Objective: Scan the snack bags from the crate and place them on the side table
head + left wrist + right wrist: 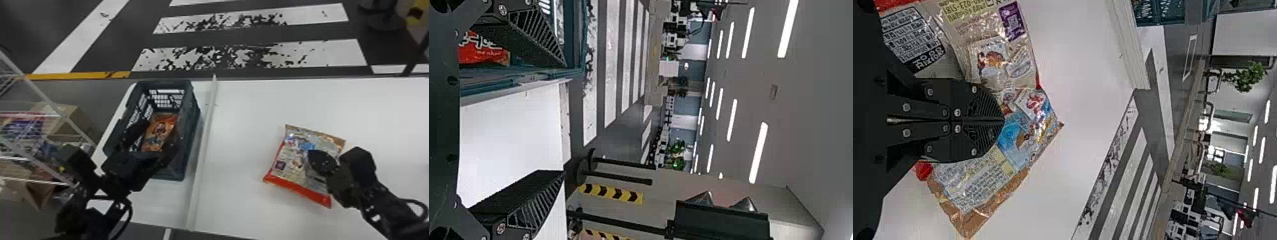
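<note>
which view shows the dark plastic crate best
The head view: nearly the whole crate, with an orange snack bag inside. Left wrist view: part of its rim, close up. Right wrist view: a distant wall section.

2 black fingers [519,195] stand apart; 1 red bag [479,53] lies in the crate [536,75].

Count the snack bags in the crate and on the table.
2: orange bag in the crate; red-edged bag on the table, at the right hand. Crate may hide more.

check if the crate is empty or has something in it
Not empty: an orange snack bag lies inside the crate, visible through its open top.
</note>
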